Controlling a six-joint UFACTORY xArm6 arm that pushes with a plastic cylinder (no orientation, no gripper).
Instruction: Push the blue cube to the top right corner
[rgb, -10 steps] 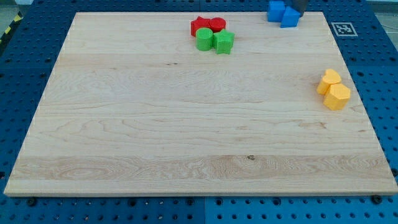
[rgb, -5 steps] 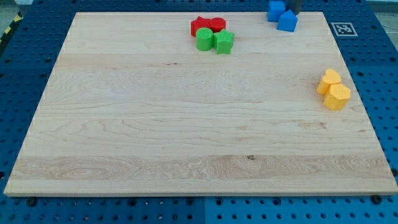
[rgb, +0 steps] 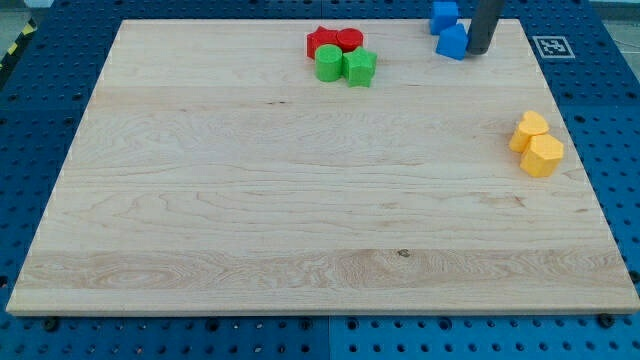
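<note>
Two blue blocks lie near the board's top right edge. The upper one (rgb: 445, 15) looks like a cube, sitting at the board's top edge. The lower blue block (rgb: 453, 42) has a pointed top and sits just below it. My tip (rgb: 479, 51) is a dark rod coming down from the view's top, touching the right side of the lower blue block.
Two red blocks (rgb: 334, 41) and two green blocks (rgb: 346, 66) are clustered at the top middle. Two yellow blocks (rgb: 538, 145) lie near the right edge. A marker tag (rgb: 551, 46) sits beyond the board's top right corner.
My tip has come down the view along the right of the blue blocks. The lower blue block has shifted slightly left and down, away from the cube.
</note>
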